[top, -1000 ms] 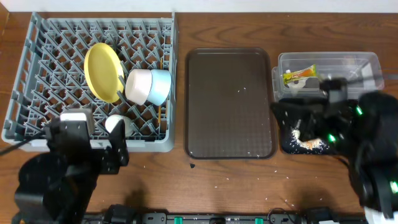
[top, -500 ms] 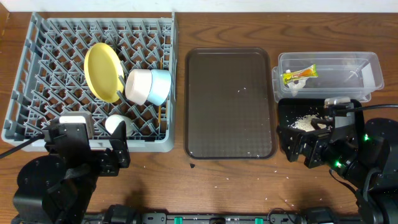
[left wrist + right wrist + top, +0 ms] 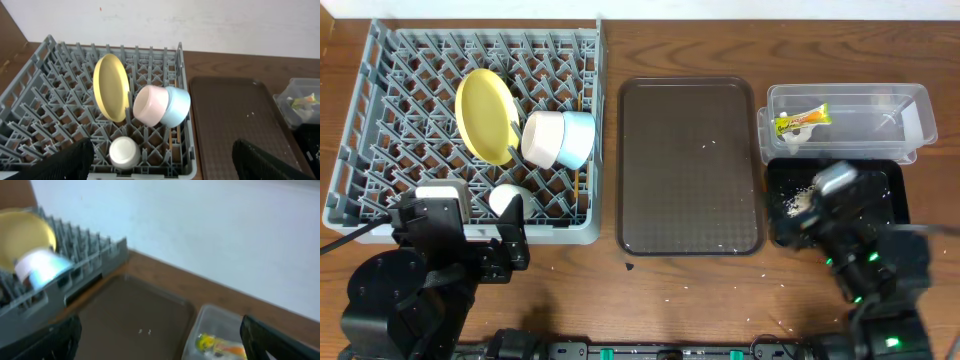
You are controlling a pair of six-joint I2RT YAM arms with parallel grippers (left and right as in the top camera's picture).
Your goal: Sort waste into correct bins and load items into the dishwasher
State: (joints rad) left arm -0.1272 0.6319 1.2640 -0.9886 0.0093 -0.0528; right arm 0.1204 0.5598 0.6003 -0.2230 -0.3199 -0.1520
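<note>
The left claw [image 3: 163, 150] and right claw [image 3: 160, 324] gape empty; stray food scraps [image 3: 706, 145] on the brown serving tray [image 3: 660, 200] lie left of the right arm, the nearer one.

Serving tray [image 3: 690, 200] between dish rack [image 3: 400, 70] and box [image 3: 910, 98]

Left arm [image 3: 410, 290]: I see matte black, rounded casings at the lower left of the overhead view.
Wrist module [image 3: 442, 192]: a pale grey box on black housing.
Cable [image 3: 342, 238]: black, leaving the left edge.
Right arm [image 3: 870, 275]: black and blurred at the lower right, with green lights [image 3: 865, 258] and a pale grey cap [image 3: 832, 178].
Left fingers [image 3: 62, 162]: black grainy wedges in the lower corners of my wrist view.
Right fingers [image 3: 45, 340]: the same black wedges.
</note>
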